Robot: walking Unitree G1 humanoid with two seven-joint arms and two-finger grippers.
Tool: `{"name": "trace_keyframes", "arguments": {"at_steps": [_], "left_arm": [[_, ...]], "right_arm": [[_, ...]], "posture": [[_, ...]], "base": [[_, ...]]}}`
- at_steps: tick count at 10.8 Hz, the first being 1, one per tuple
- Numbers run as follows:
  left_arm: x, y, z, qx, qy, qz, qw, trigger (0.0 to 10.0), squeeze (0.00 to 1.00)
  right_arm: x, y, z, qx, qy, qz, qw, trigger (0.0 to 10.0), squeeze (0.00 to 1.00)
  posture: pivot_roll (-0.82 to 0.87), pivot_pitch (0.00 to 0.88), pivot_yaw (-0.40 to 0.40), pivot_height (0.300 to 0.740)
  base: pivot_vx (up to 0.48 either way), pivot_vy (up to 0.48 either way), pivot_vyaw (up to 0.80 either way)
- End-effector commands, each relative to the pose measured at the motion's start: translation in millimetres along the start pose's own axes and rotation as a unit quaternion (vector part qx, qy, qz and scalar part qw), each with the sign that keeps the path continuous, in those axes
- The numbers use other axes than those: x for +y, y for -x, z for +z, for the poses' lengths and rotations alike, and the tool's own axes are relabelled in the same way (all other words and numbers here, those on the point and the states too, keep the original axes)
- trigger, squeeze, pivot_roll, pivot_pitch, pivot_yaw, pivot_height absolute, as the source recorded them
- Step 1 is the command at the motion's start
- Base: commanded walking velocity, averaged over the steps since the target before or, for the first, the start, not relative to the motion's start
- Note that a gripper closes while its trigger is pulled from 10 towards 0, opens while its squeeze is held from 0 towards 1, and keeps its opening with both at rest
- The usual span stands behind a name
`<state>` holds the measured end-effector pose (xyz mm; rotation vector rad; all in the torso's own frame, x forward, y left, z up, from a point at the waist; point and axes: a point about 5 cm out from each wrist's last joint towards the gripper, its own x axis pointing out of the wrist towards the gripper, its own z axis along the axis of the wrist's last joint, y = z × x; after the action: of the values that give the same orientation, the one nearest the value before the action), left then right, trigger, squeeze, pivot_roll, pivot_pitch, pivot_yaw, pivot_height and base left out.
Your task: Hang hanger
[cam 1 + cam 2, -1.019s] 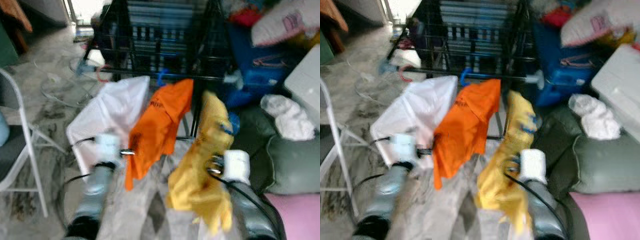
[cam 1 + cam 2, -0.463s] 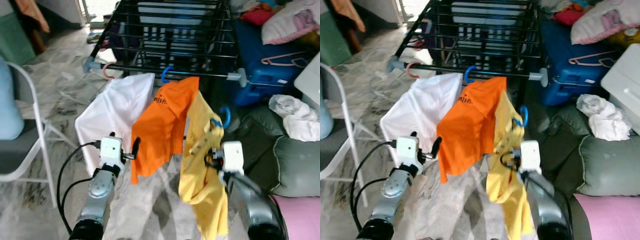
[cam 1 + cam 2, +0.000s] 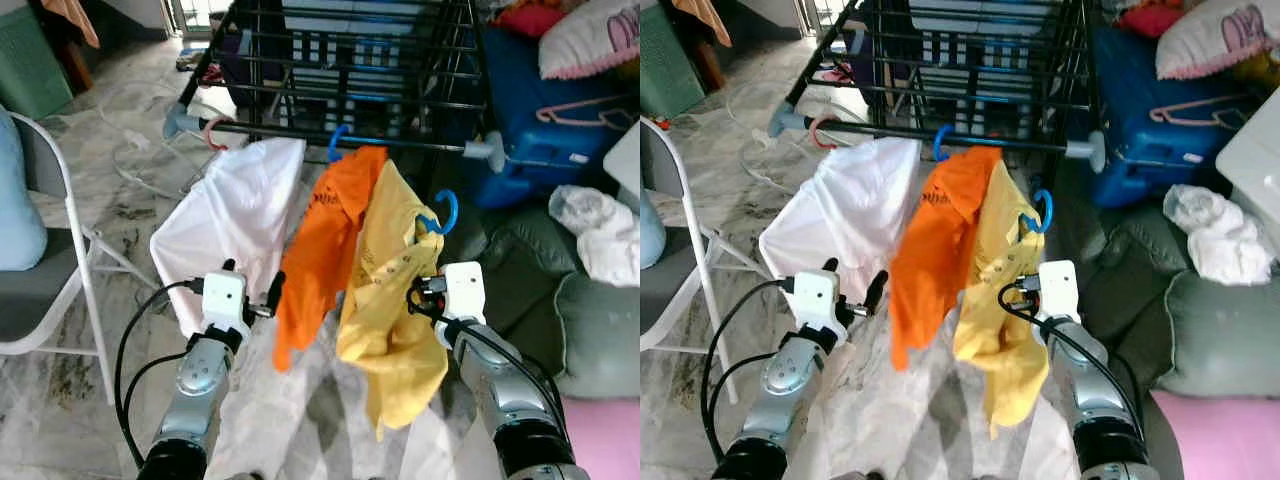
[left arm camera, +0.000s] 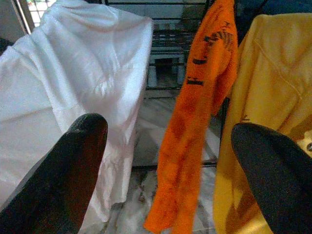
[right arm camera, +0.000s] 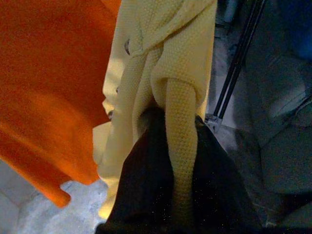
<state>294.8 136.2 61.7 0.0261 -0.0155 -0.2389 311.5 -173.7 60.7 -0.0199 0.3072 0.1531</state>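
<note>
Your right gripper [image 5: 168, 146] is clenched on the yellow shirt [image 3: 390, 290], its two black fingers pinched together with a fold of the knit fabric running down between them. That shirt sits on a blue hanger [image 3: 443, 213] whose hook rises just above the gripper and is still below and apart from the black drying-rack rail [image 3: 350, 140], not yet hooked over it. The shirt drapes from the gripper down to the left of your right forearm and presses against the orange shirt [image 3: 325, 250] beside it. The orange shirt already hangs from the rail on its own blue hook [image 3: 335, 145], and the white shirt [image 3: 235, 225] hangs further to your left on a pink hook [image 3: 212, 130]. Your left gripper [image 4: 168, 161] hovers low in front of the white and orange shirts with its fingers spread wide, holding nothing and touching no cloth. A white folding chair [image 3: 60, 290] stands to your left.
</note>
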Motion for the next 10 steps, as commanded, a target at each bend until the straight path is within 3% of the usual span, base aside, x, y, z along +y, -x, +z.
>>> {"name": "trace_keyframes", "arguments": {"at_steps": [1, 5, 8, 10], "left_arm": [[0.9, 1.4, 2, -0.008, 0.001, 0.001, 1.000, 10.0, 0.00], [2.4, 4.4, 1, -0.005, 0.003, -0.001, 1.000, 10.0, 0.00], [1.4, 5.5, -2, 0.007, 0.000, -0.005, 1.000, 10.0, 0.00], [0.8, 6.6, -6, 0.018, 0.001, -0.006, 1.000, 10.0, 0.00]], "right_arm": [[-2.0, 0.5, 6, -0.014, -0.002, -0.003, 1.000, 10.0, 0.00], [13.4, 36.5, -34, 0.008, -0.018, -0.026, 0.999, 10.0, 0.00], [7.4, 53.2, -38, -0.007, 0.000, -0.060, 0.998, 10.0, 0.00], [15.4, 58.2, -38, -0.015, 0.013, -0.047, 0.999, 10.0, 0.00]], "posture": [[-0.11, 0.104, -0.018, 0.740], [-0.12, 0.108, -0.011, 0.740], [-0.14, 0.110, 0.000, 0.740], [-0.14, 0.111, 0.002, 0.740]], "base": [[0.300, 0.000, 0.00], [0.300, 0.000, 0.00], [0.186, 0.000, 0.00], [0.000, 0.000, 0.00]]}}
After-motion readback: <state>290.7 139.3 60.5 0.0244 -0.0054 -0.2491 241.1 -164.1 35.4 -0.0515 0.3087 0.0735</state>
